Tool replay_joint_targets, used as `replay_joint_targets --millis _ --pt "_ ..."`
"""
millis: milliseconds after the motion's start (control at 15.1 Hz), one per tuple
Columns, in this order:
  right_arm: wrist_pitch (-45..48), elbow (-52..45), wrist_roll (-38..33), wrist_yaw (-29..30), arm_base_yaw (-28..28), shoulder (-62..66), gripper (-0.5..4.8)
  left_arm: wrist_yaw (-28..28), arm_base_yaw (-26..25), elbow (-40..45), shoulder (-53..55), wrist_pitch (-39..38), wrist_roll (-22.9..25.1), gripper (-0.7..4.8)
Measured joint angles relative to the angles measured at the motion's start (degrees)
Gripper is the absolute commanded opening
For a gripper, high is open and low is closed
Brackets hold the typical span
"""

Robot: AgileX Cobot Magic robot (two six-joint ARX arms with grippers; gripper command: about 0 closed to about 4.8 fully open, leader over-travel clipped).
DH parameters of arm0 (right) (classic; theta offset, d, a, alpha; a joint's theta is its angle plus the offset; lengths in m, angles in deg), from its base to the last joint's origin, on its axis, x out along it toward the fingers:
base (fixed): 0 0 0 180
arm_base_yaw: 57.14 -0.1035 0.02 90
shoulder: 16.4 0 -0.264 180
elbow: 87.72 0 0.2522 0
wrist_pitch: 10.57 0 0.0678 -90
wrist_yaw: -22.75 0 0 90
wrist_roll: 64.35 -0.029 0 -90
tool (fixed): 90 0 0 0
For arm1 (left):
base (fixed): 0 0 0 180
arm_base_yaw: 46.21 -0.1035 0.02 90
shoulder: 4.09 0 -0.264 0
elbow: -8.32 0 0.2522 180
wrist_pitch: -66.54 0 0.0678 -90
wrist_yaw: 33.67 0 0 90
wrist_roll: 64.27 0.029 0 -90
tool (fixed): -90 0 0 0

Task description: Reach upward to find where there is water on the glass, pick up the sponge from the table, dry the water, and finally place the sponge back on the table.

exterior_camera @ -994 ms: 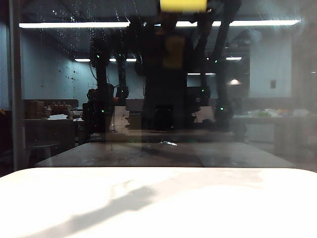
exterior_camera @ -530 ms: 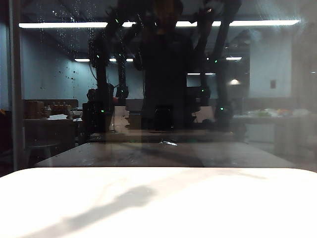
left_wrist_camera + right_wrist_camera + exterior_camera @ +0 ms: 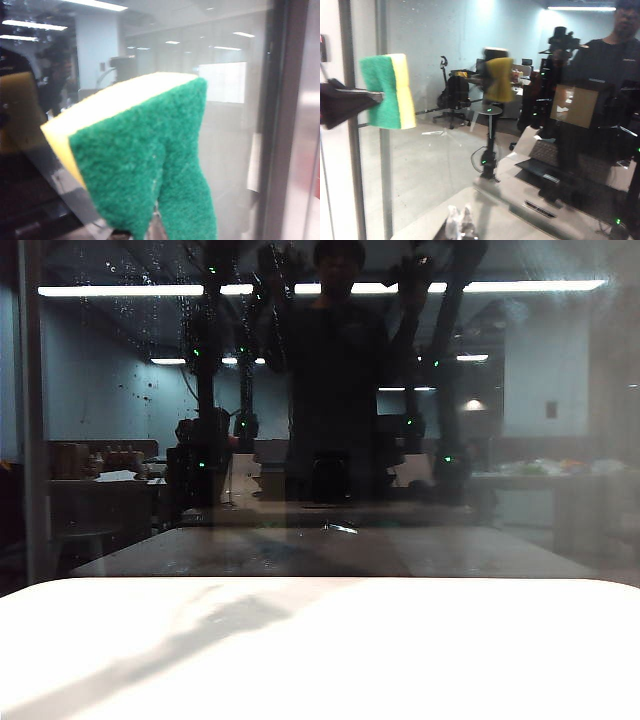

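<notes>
A: Where is the left end effector (image 3: 379, 93)?

B: In front of the glass (image 3: 470, 150), not touching it, out of the exterior camera's frame. The right wrist camera sees its dark fingers (image 3: 345, 102) pinched shut on the sponge (image 3: 388, 91), green scouring face toward the arm, yellow foam toward the pane. Its own wrist camera is filled by the sponge (image 3: 145, 160), green side facing the lens, with the glass (image 3: 235, 125) just behind.

A: What has changed?

B: A second ago the yellow sponge showed at the top edge of the exterior picture, near the middle. Half a second ago it was already gone, and it is out of sight now. The arm's shadow on the worktop (image 3: 450, 660) has slid toward the left.

A: And the right end effector?

B: It is shut.

A: Edges and room?

B: The sponge sits close beside the grey vertical frame strip (image 3: 382, 165), which also runs near it in the left wrist picture. Away from the strip the pane stretches wide. Water (image 3: 150, 300) speckles the upper left of the glass (image 3: 100, 440) as tiny pale droplets. The white worktop meets the pane along its far edge, corners rounded
</notes>
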Motion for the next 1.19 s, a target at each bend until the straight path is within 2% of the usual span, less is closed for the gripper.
replay_joint_targets --millis 199,331,663,861,1060,1193 --pt "0.0 0.0 0.0 0.0 0.0 0.0 -0.05 -1.2 -1.2 -6.1 6.2 0.8 -0.9 -0.06" --pt "0.0 0.0 0.0 0.0 0.0 0.0 -0.05 -3.4 -3.0 -14.0 11.2 1.0 -1.9 -0.06" --pt "-0.5 0.0 0.0 -0.1 0.0 0.0 -0.05 -4.3 -6.4 -30.7 24.1 1.4 -8.5 -0.06" --pt "-2.2 0.0 0.0 -0.4 0.0 0.0 -0.05 -4.2 -6.6 -34.1 28.1 3.5 -12.4 -0.06" --pt "-3.4 0.0 0.0 -0.4 0.0 0.0 -0.05 -4.2 -6.5 -34.1 29.0 3.5 -12.7 -0.06" --pt "-3.4 0.0 0.0 -0.4 0.0 0.0 -0.05 -2.3 -6.5 -34.1 29.0 3.5 -12.7 -0.06"
